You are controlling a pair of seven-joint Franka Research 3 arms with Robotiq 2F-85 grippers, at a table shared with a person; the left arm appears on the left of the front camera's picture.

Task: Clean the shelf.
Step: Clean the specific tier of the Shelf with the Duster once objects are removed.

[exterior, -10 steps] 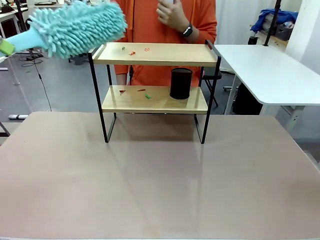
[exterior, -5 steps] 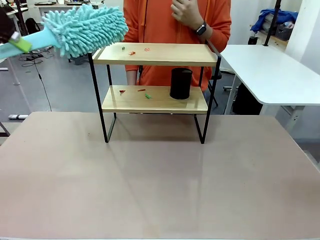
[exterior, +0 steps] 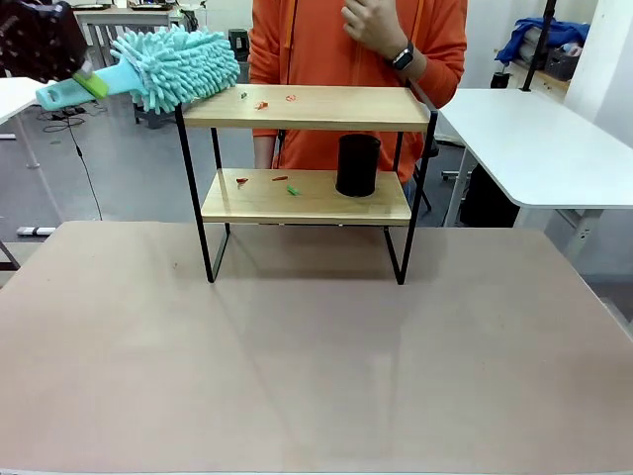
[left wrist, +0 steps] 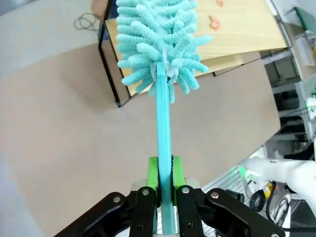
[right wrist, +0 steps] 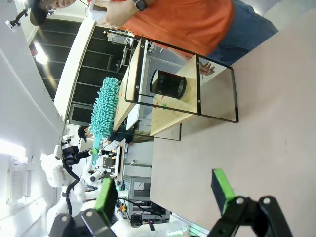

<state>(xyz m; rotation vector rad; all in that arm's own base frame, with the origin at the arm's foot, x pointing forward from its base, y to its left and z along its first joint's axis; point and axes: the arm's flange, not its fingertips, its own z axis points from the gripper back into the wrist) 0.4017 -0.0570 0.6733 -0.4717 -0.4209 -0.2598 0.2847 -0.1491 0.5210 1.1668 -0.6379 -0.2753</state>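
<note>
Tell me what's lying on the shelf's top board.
Small green, orange and red scraps lie on the left half of the top board. The turquoise duster overlaps its left end, hiding anything there.

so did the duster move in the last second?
Yes. The duster has gone away from the camera toward the shelf: its head looks smaller and now lies at the left end of the shelf's top.

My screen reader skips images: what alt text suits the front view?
The left pincer holds a turquoise duster, its fluffy head at the left end of the shelf's top board. A black cup stands on the lower board; a person stands behind.
</note>
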